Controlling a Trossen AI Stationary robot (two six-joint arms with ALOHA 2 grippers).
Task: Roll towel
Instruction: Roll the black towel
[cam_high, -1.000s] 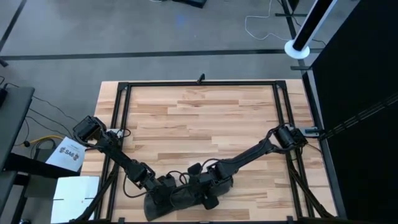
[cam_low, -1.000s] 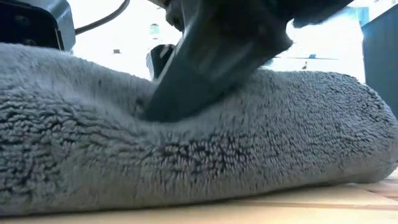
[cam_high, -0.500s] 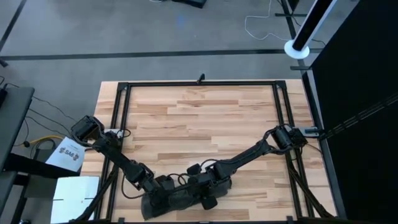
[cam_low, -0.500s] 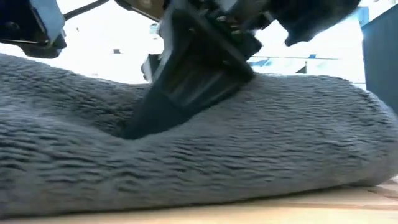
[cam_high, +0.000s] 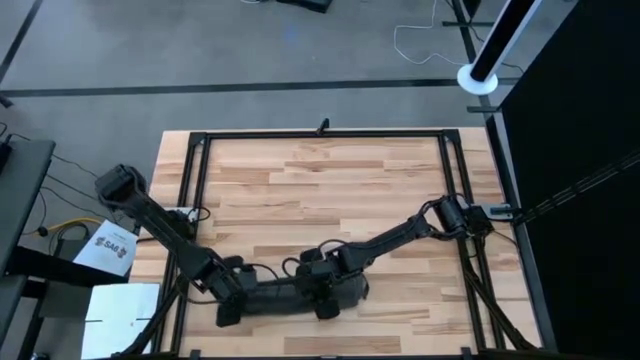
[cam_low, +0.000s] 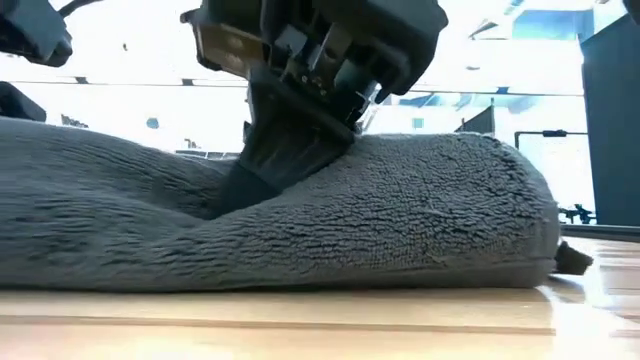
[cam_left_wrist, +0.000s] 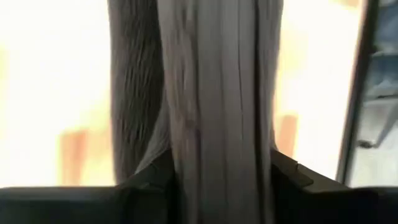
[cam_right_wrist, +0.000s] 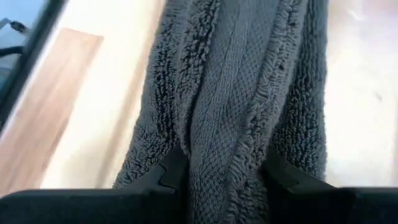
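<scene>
The dark grey towel (cam_high: 290, 298) lies gathered into a long, narrow bundle on the wooden table (cam_high: 330, 190), near its front edge. My left gripper (cam_high: 232, 300) is on the bundle's left end, and the towel (cam_left_wrist: 217, 93) fills the gap between its fingers. My right gripper (cam_high: 322, 295) is on the right half, with the towel (cam_right_wrist: 242, 81) bunched between its fingers. In the low view the right gripper (cam_low: 270, 170) sinks into the top of the towel (cam_low: 420, 220), whose underside rests on the table. My left gripper (cam_left_wrist: 217, 180) has the bundle's left end (cam_left_wrist: 211, 149) pinched between its two fingers, one on each long side. The cloth is several layers thick. That end rests on the table. My right gripper (cam_right_wrist: 224, 174) pinches a thick ridge of folds (cam_right_wrist: 224, 137) between its two fingers, right of the bundle's middle. It comes slanting down from above. The pile is dented in around the fingers (cam_low: 262, 185), and the towel stays on the table.
A black metal frame (cam_high: 200, 200) runs around the table, with a rail close in front of the towel at the front edge. White papers (cam_high: 112, 250) lie off the table to the left. Bare wood stretches from the towel to the far edge.
The towel has drawn in from a broad lump into a narrower, longer bundle, and its near edge has moved away from the table's front edge. Both grippers have gone with it, a little toward the far edge, the left one also to the left. The left arm has swung outward.
</scene>
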